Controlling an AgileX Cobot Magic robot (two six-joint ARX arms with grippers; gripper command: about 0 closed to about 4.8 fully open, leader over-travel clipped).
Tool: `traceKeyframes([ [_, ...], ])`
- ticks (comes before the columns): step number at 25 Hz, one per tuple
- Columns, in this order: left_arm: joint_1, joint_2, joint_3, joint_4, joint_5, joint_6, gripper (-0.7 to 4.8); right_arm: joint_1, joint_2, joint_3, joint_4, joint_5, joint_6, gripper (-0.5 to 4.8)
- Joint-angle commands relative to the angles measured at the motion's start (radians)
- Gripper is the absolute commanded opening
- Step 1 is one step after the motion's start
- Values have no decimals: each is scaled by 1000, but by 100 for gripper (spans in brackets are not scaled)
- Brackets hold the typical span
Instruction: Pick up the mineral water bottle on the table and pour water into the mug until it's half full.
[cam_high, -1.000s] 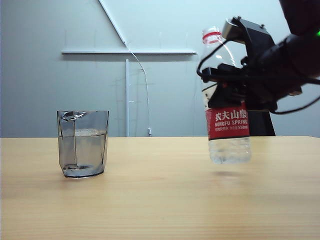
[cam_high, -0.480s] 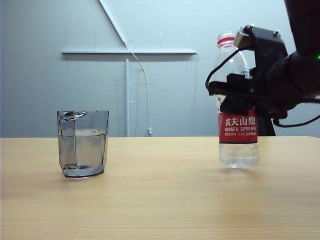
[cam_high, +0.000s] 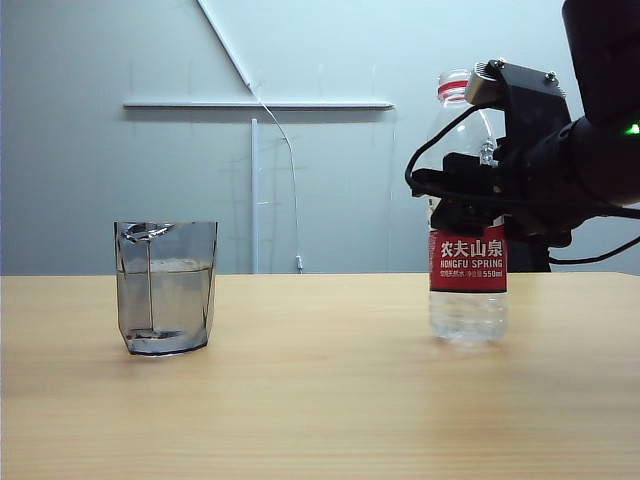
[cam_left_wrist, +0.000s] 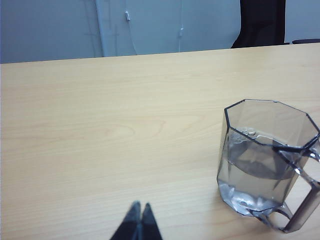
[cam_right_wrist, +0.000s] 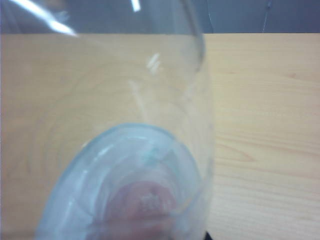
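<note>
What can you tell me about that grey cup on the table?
The mug is short, smoky-grey and see-through, glass or plastic, with faceted sides, a thick base and a handle. It stands upright on the left of the wooden table, holding clear water to somewhat above half. Nothing touches it; the shut left gripper is nearby.

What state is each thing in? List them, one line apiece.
mineral water bottle: upright on the table, uncapped, water low in it.
mug: upright, about half full of water.
right hand: around the bottle above its label; grip unclear.
left hand: shut, empty, near the mug.
</note>
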Motion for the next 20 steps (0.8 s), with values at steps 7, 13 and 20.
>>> traceKeyframes([
  [7, -2, 2, 2, 13, 3, -3, -2, 2, -8, 1, -9, 2, 4, 374],
  [13, -2, 2, 2, 13, 3, -3, -2, 3, -39, -38, -11, 1, 4, 469],
  [20, -2, 2, 2, 13, 3, -3, -2, 4, -178, -159, -11, -40, 63, 479],
])
